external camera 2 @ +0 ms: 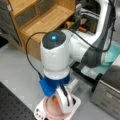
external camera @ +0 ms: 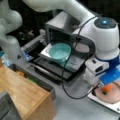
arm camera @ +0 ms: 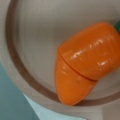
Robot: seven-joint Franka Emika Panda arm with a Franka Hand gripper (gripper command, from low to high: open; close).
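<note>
An orange toy carrot [arm camera: 82, 67] with a green stub lies on a pink plate [arm camera: 32, 37] and fills the wrist view; no fingers show there. In both front views the gripper [external camera: 106, 83] [external camera 2: 62, 101] hangs low over this plate [external camera: 113, 96] [external camera 2: 51, 111], directly above the carrot [external camera: 107, 88] [external camera 2: 54, 98]. The arm's white wrist and blue mount hide most of the plate.
The plate rests on a white tray [external camera: 110, 103] [external camera 2: 38, 112]. A teal bowl [external camera: 60, 51] sits on the pulled-out tray of a silver toaster oven [external camera: 62, 23]. A wooden shelf unit [external camera: 25, 92] [external camera 2: 45, 20] and a dark bin [external camera: 40, 81] stand nearby.
</note>
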